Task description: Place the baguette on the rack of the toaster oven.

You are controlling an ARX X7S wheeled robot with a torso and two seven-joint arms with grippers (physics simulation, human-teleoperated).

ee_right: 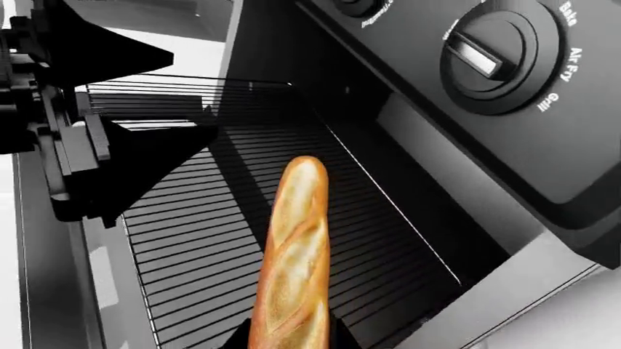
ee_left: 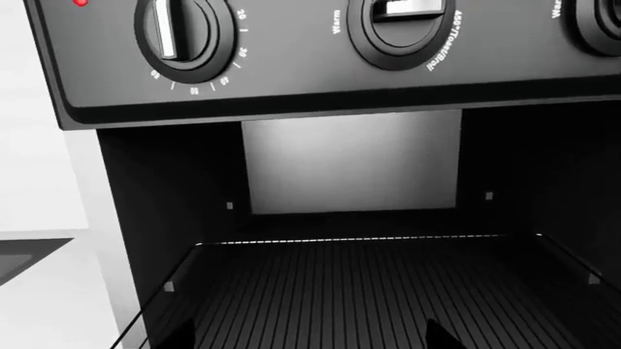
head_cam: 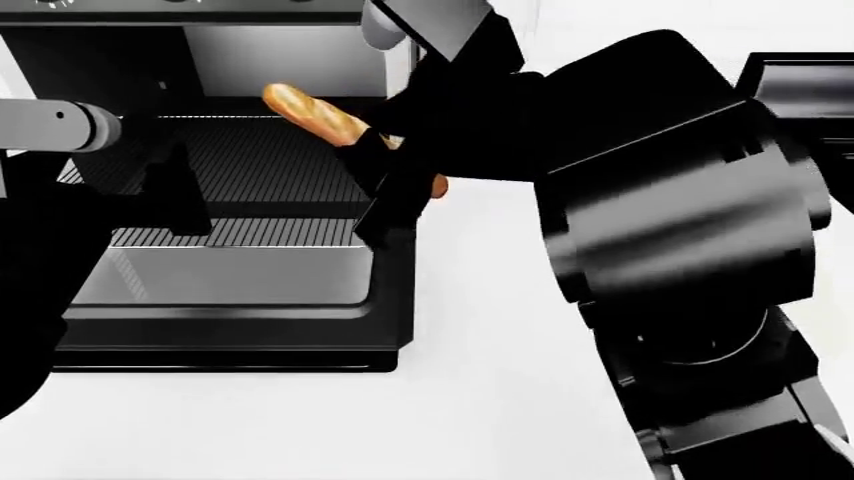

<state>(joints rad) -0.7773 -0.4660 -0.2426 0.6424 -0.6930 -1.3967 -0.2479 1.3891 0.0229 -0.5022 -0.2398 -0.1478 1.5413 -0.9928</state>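
The head view showed both arms at the toaster oven (head_cam: 387,330), its glass door (head_cam: 227,275) dropped flat. The right wrist view gave the closest look at the baguette (ee_right: 291,254), hanging over the rack (ee_right: 223,240), which was pulled partly out; whether bread touched wire could not be told. The left wrist view showed the rack (ee_left: 369,291) bare from its side, the baguette out of sight.

The right gripper (head_cam: 400,165) clamped the baguette (head_cam: 314,115) at its near end, the far end pointing into the cavity. The left gripper (head_cam: 174,195) hung over the rack's left part; its jaw gap could not be judged.

Dial lettering read "Warm" and "450-Toast/Broil" (ee_left: 449,40); another dial (ee_right: 490,54) read "Bake", "Air Fry", "Grill".
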